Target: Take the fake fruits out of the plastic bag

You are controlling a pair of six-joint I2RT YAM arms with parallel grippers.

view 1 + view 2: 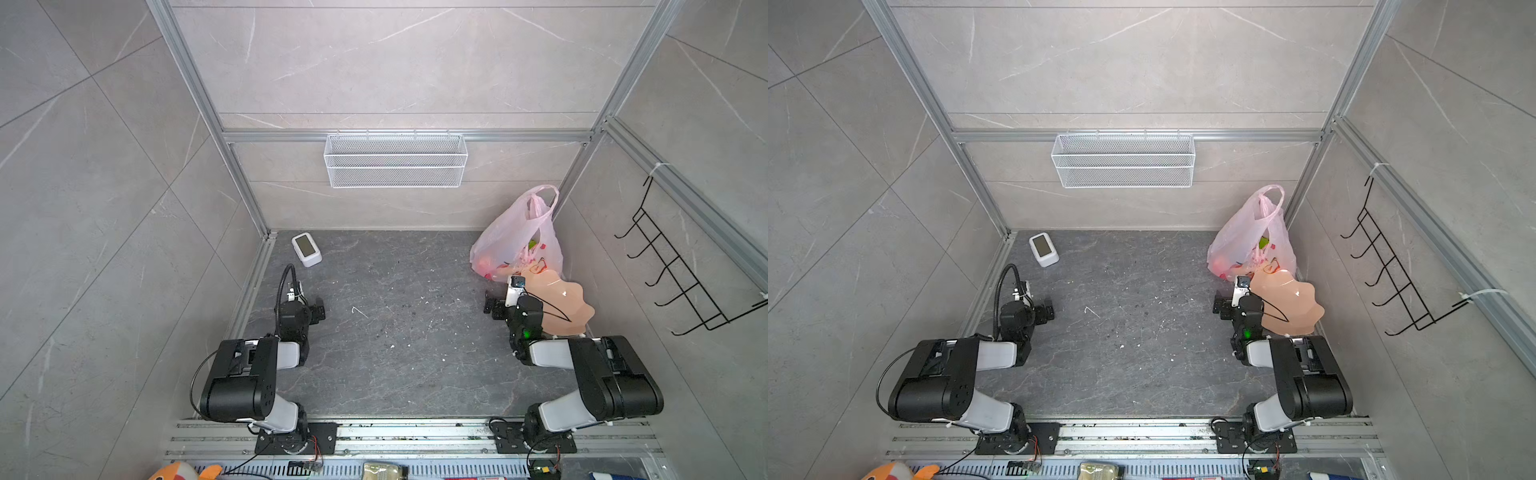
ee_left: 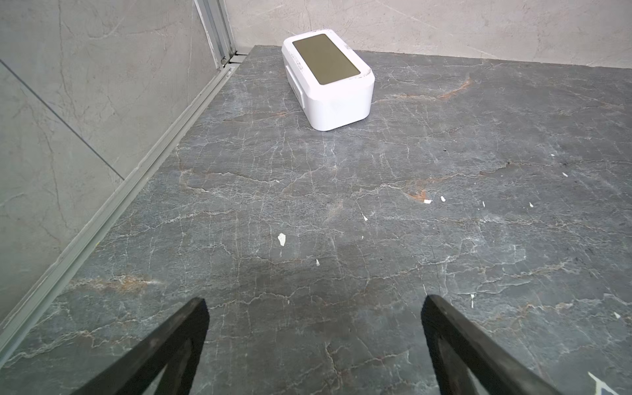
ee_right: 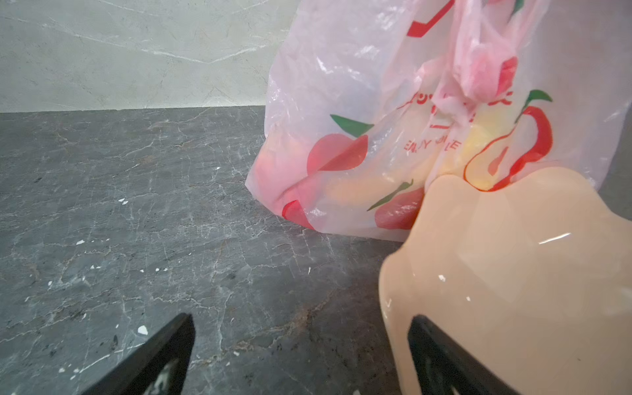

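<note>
Overhead, a dark veined slab, flecked with white chips, sat boxed in by grey tiled walls, with a mesh basket on the back one. The left claw and right claw gaped wide, empty. The bag, fruits inside, stood in the far right corner, just behind a plate.

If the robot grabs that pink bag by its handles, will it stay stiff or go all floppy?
Probably floppy: the plastic bag is thin and crinkled, so it would likely sag when lifted. The fake fruits bulge low inside, so the bottom should hang heavier. It stands upright on soft sides, so a push might topple it.
</note>
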